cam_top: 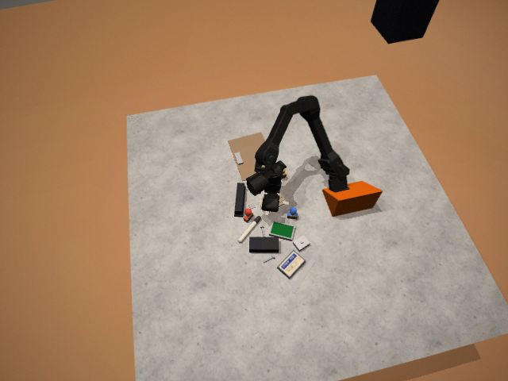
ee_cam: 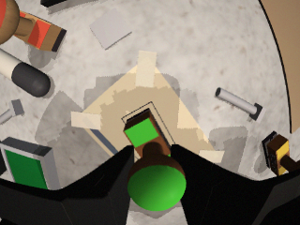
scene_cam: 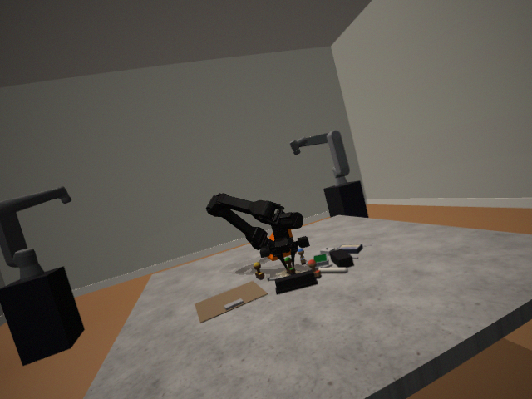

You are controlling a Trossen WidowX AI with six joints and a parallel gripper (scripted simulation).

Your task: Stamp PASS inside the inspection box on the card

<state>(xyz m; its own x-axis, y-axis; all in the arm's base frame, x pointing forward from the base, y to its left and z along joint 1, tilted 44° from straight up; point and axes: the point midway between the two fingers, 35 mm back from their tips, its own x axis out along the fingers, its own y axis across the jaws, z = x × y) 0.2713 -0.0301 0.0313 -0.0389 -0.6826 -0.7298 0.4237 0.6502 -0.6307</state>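
In the wrist view the hand [ee_cam: 156, 161] is clamped on the green-knobbed PASS stamp [ee_cam: 157, 183], whose base covers the box on the cream card [ee_cam: 164, 97]. Beyond, the red stamp [ee_cam: 25, 24] and green ink pad [ee_cam: 25, 169] are cut off on the tabletop [ee_cam: 187, 32].

the black arm [scene_cam: 251, 210] bends over a grey table [scene_cam: 386, 300], its gripper [scene_cam: 288, 267] clamped on a green-knobbed stamp [scene_cam: 287, 260]. a black bar [scene_cam: 296, 283] lies just near of it, a brown sheet [scene_cam: 214, 304] to the near left. grey arms on black blocks stand far right [scene_cam: 332, 150] and near left [scene_cam: 26, 240].
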